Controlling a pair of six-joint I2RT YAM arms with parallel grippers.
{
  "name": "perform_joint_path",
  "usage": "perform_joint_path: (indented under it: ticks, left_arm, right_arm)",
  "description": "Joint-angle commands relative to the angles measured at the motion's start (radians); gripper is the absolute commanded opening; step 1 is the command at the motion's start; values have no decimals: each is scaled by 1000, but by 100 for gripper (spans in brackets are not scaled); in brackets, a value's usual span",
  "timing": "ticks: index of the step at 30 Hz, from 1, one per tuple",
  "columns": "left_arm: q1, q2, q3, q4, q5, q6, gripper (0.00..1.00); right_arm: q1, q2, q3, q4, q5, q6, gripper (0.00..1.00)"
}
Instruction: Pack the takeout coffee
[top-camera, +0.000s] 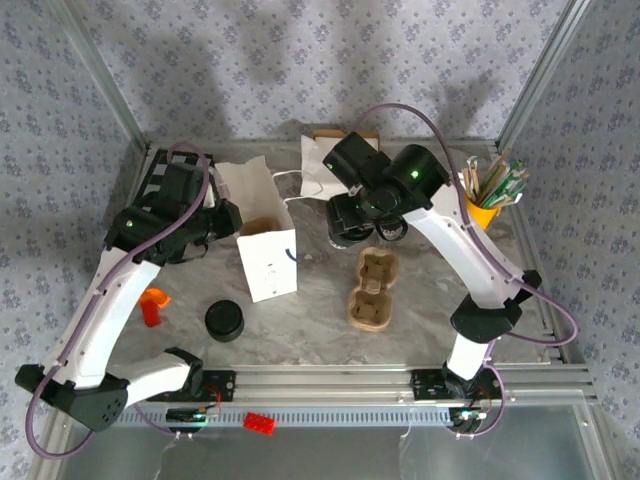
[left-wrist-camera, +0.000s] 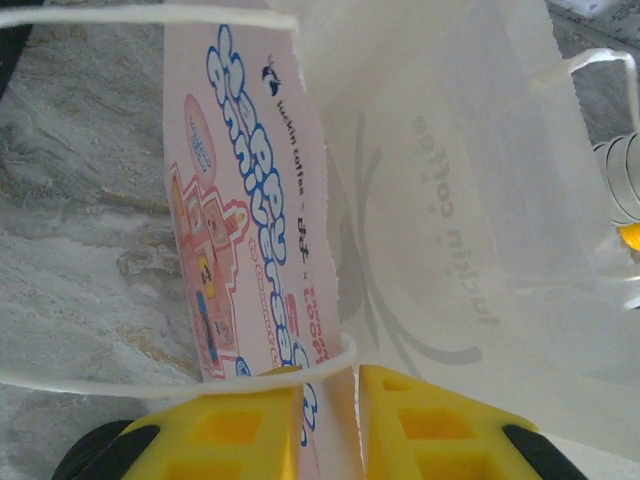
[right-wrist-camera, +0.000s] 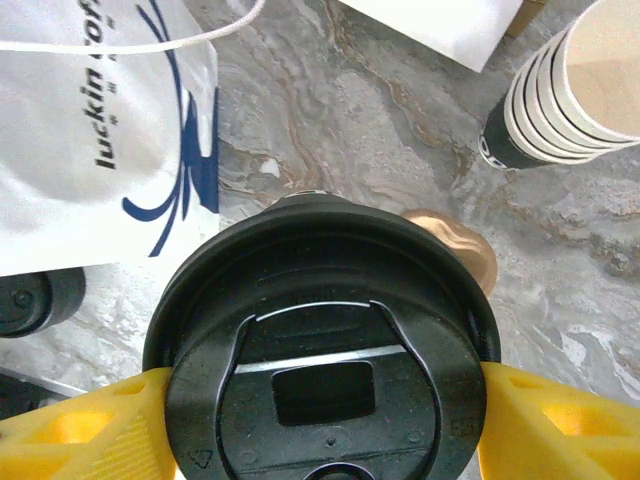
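The takeout coffee (right-wrist-camera: 320, 300) shows its round black lid from above, with my right gripper (right-wrist-camera: 325, 388) shut on it, one yellow finger on each side. From above, this gripper (top-camera: 355, 215) hangs with the cup over the table behind the cardboard carrier (top-camera: 372, 288). A white paper bag (top-camera: 268, 262) stands open left of it. My left gripper (left-wrist-camera: 330, 385) is closed on the bag's (left-wrist-camera: 450, 150) upper edge, with the pink printed slip and the white cord handle between its yellow fingers (left-wrist-camera: 240, 420). Seen from above, the left gripper (top-camera: 222, 218) sits at the bag's left rim.
A stack of lidless cups (right-wrist-camera: 565, 95) stands to the right of the held cup. A squat stack of black lids (top-camera: 224, 320) and an orange object (top-camera: 152, 305) lie at the front left. A yellow holder of sticks (top-camera: 490, 195) stands at the back right, a second white bag (top-camera: 318, 165) at the back.
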Motion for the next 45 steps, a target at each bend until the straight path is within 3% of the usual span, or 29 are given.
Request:
perform_joint_path:
  ticks: [1, 16, 45]
  left_arm:
    - [-9, 3, 24, 4, -10, 25, 16]
    - [-20, 33, 50, 9, -8, 62, 0]
    - [-94, 46, 83, 25, -23, 41, 0]
  right_arm:
    - [25, -6, 75, -187, 9, 13, 70]
    - [43, 14, 308, -188, -78, -29, 69]
    - [-16, 69, 402, 60, -329, -4, 67]
